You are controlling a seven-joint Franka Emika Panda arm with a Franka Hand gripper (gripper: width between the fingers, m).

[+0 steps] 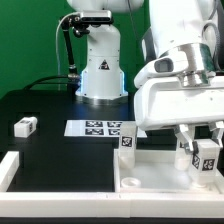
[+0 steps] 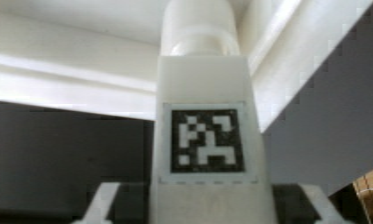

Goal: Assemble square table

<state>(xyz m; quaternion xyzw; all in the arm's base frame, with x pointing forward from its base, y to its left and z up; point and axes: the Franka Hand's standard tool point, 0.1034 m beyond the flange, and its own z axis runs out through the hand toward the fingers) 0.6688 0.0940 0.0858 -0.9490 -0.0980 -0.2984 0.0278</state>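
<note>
The square table's white panel (image 1: 152, 182) lies at the front of the exterior view's right, recessed face up. One tagged white leg (image 1: 127, 139) stands upright at its far left corner. My gripper (image 1: 204, 150) is at the panel's right side, shut on a second tagged leg (image 1: 207, 157) that stands upright over the panel. In the wrist view this leg (image 2: 208, 120) fills the middle, its tag facing the camera, and my gripper (image 2: 209, 206) clamps its upper end with a finger (image 2: 119, 200) on each side. A third leg (image 1: 25, 125) lies loose on the black table at the left.
The marker board (image 1: 98, 128) lies flat behind the panel, in front of the robot base (image 1: 100, 75). A white border bar (image 1: 10, 168) runs along the front left corner. Black table surface stretches between the loose leg and the panel.
</note>
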